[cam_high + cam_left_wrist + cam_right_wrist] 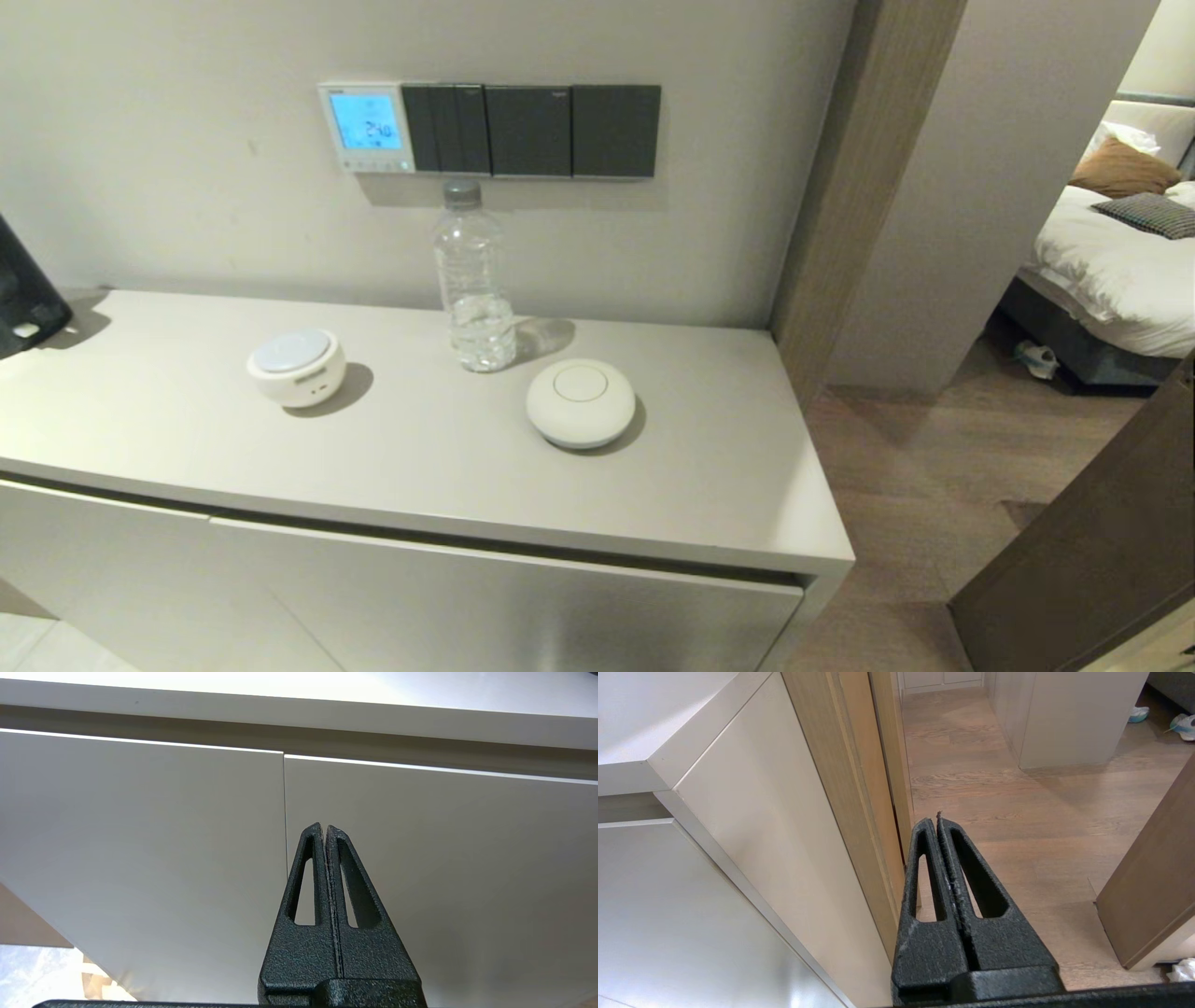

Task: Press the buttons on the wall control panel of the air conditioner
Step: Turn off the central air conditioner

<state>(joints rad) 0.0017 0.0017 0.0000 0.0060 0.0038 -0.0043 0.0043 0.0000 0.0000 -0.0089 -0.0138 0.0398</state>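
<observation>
**Both hands low, panel not yet approached**

The reach toward the wall is judged not to have begun. The left hand [324, 828] is seen with its fingers pressed together, nothing between them, pointed at the cabinet doors [420, 858] below the surface [709, 467]. The right hand [937, 819] is likewise pressed together and empty, held low beside the cabinet's end, with the wooden floor [1017, 788] ahead of it. Neither hand is caught in the head view.

The air conditioner's wall control panel [366, 126] is mounted well above and beyond both hands, its screen lit blue, just beside the dark switch plates [532, 131]. The buttons [373, 165] are set along its bottom edge.

A hand must next be raised over the surface and its closed tip aimed at one small key. The water bottle [473, 280], standing beneath the plates, would have to be passed without contact, as would the two round white devices [297, 366] [581, 403].
</observation>
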